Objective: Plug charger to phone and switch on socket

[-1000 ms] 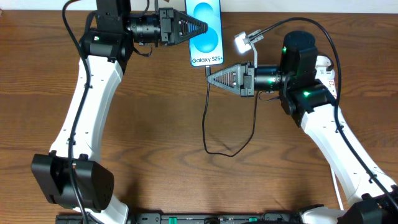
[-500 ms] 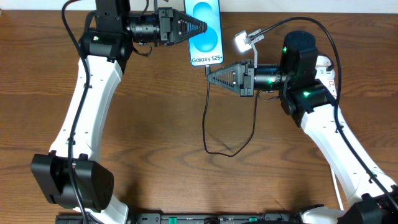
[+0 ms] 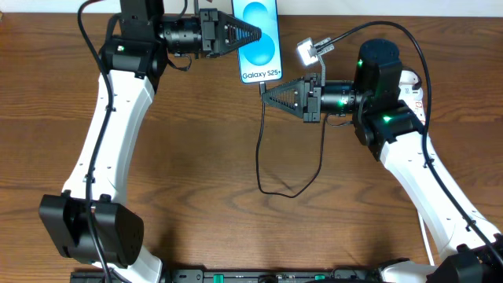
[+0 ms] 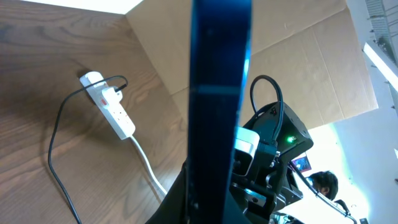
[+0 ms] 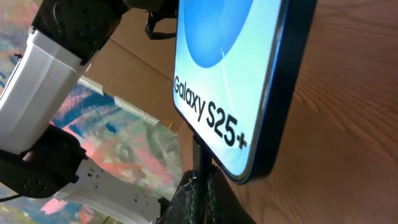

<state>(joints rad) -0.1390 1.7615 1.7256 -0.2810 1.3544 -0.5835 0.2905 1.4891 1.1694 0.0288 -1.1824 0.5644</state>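
Nearest the arms' bases, the charger (image 3: 260, 149) lies as a slack black loop on the brown wooden surface (image 3: 196, 157). One strand climbs toward the phone and the other runs up beside the right arm.

Further out, the right pincer (image 3: 264, 96) points left and is closed tight on the charger's thin end, just below the phone's bottom edge. From the right wrist, the small black tip (image 5: 199, 155) rises out of the pincer's closed fingers (image 5: 186, 202) and meets the bottom edge right under the "Galaxy S25+" lettering. Whether it is fully seated cannot be told.

Beyond that, the phone (image 3: 263, 59) is held up over the far edge of the surface with its cyan-blue screen lit and facing up. The left pincer (image 3: 255, 36) reaches in from the left and is clamped on its side. The left wrist camera sees the phone as a dark blue band, edge-on.

Farthest to the right, the socket (image 4: 112, 113) lies flat on the surface, with the charger's black plug in it near the rounded end. Its white cord (image 4: 146, 163) trails away. The position of its switch cannot be made out.
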